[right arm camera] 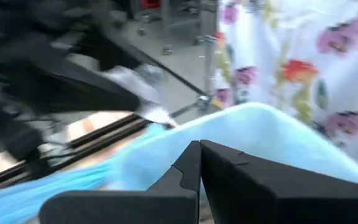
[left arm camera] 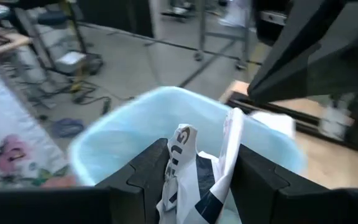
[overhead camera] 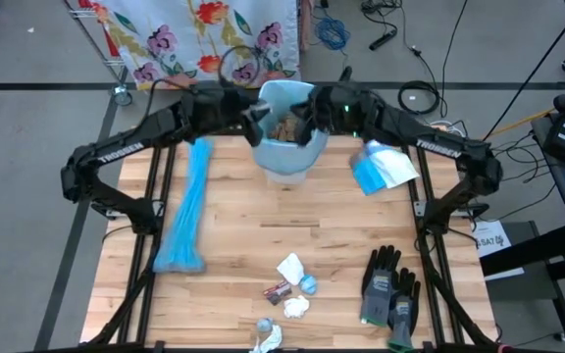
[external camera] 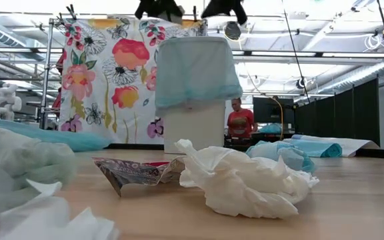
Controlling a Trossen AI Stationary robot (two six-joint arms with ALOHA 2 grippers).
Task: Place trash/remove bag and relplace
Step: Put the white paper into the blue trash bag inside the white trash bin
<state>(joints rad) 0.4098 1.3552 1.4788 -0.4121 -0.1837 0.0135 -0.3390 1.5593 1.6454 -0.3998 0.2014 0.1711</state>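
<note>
One bin [overhead camera: 287, 157] stands at 12 o'clock on the table [overhead camera: 292, 226], lined with one light-blue bag [external camera: 195, 70] whose rim folds down over the bin's outer wall. Brown crumpled paper [overhead camera: 287, 127] lies inside the bin.

Left gripper [left arm camera: 194, 171]: positioned directly above the bin opening, at its 9 o'clock side. The fingers [left arm camera: 145, 171] are clamped on one white-and-dark wrapper [left arm camera: 188, 177], which hangs between them over the bag's interior.

Right gripper [right arm camera: 199, 165]: positioned above the bin opening at its 3 o'clock side. The two fingers are pressed together with nothing seen between them. The bag rim lies just beyond the fingertips.

Loose trash remaining on the table, at 6 o'clock, well apart from both grippers, about six pieces:
- one white tissue [overhead camera: 290, 267];
- one small dark-and-red wrapper [overhead camera: 279, 291];
- one small blue scrap [overhead camera: 309, 284];
- one white wad [overhead camera: 295, 306];
- one small scrap [overhead camera: 263, 325] and one white piece [overhead camera: 271, 338] at the table's near edge.

Other items:
- one bundle of folded light-blue bags [overhead camera: 189, 211] at 9 o'clock;
- one blue-and-white packet [overhead camera: 381, 169] at 2 o'clock;
- one pair of grey-black gloves [overhead camera: 388, 286] at 4 o'clock.

One person in a red shirt [external camera: 240, 123] stands in the room beyond the table.
</note>
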